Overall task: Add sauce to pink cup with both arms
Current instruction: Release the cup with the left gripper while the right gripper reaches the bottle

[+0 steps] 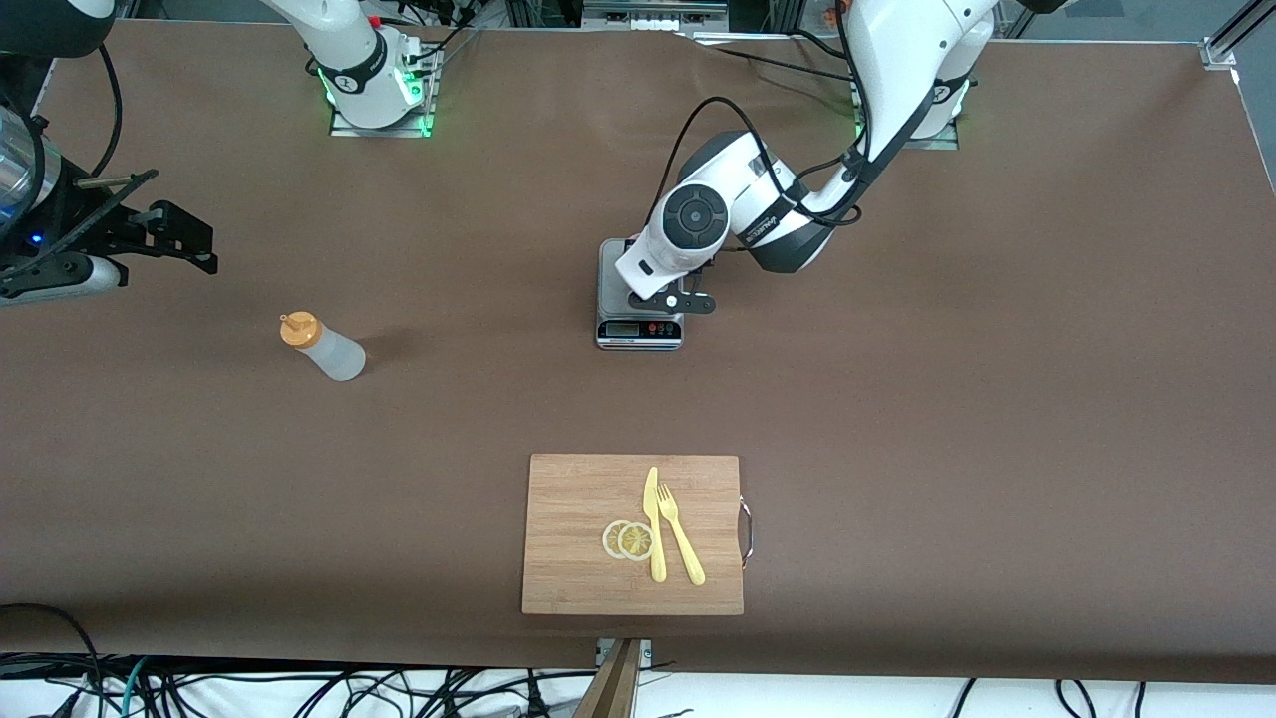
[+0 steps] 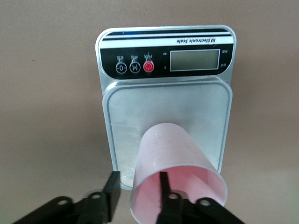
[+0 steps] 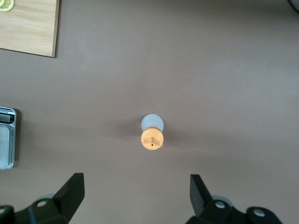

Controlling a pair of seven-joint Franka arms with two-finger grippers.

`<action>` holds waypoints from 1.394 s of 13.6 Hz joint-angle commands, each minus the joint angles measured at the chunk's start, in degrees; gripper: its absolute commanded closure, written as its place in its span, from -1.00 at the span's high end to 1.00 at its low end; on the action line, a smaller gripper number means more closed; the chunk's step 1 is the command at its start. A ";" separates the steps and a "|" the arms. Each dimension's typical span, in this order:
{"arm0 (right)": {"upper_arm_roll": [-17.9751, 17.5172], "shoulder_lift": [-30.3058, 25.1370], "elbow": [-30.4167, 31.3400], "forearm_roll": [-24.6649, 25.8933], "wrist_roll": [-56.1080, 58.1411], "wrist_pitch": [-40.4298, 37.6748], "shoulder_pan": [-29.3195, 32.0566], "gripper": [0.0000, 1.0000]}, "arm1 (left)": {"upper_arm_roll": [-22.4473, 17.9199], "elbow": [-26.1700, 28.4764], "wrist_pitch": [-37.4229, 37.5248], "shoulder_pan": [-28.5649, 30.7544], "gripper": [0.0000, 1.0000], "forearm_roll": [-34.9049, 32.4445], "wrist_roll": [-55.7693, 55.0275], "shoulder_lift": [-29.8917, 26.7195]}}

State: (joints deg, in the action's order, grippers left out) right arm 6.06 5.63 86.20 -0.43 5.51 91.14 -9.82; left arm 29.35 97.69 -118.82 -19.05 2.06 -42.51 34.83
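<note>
Over the scale point(image 2: 166, 116), left hand point(image 2: 138, 193) part-open astride pink cup point(image 2: 175, 163) rim; right hand point(image 3: 135, 191) wide, empty.

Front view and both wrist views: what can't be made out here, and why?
- Pink cup: hidden in the front view by the left arm's wrist; seen only in the left wrist view.
- Scale display: unreadable in every view.
- Left gripper: one finger inside the cup; contact with the wall unclear.
- Right gripper: finger bases cut off by the right wrist view's edge.
- Sauce fill level: unclear.
</note>
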 commanded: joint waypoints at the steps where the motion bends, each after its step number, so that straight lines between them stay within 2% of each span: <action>1: -0.17 0.43 -0.16 -0.10 0.81 -0.52 0.41 1.00 | -0.08 -0.83 0.43 -0.55 1.00 -1.27 -1.35 -2.56; 3: -0.26 0.87 -0.07 -0.01 1.25 -0.78 0.06 1.00 | 0.18 -1.97 5.23 -0.20 1.00 -0.92 -1.26 -5.37; 6: -0.18 0.88 -0.07 -0.62 14.65 -1.14 0.41 1.00 | 0.45 -4.25 15.25 -0.11 1.00 -0.30 -0.82 -11.34; 9: -0.35 0.88 0.02 -1.15 26.00 -2.27 0.32 1.00 | 0.27 -13.01 24.39 0.41 1.00 0.32 -0.56 -12.85; 12: -0.09 1.57 0.54 -6.68 36.72 -5.00 1.11 1.00 | 0.45 -21.03 29.60 4.97 1.00 -0.38 -0.29 -12.94; 14: 0.00 3.24 0.54 -10.01 43.94 -4.83 1.90 1.00 | 0.62 -23.93 32.75 8.66 1.00 -0.48 2.41 -12.94; 17: 0.00 7.54 0.54 -16.51 56.23 -4.65 6.90 1.00 | 0.01 -26.93 39.09 12.71 1.00 -0.56 11.64 -14.17; 18: 0.00 9.04 0.54 -17.75 60.19 -4.48 8.92 1.00 | -2.25 -26.50 39.10 12.89 1.00 -0.39 13.92 -17.04; 19: 0.00 10.27 0.63 -18.20 63.97 -4.13 10.15 1.00 | -8.37 -25.10 38.75 10.98 1.00 -0.39 17.51 -19.86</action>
State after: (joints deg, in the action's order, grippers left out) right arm 6.35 13.56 87.31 -16.12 62.57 87.04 -2.50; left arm 27.37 71.75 -81.35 -6.01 2.09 -30.62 19.80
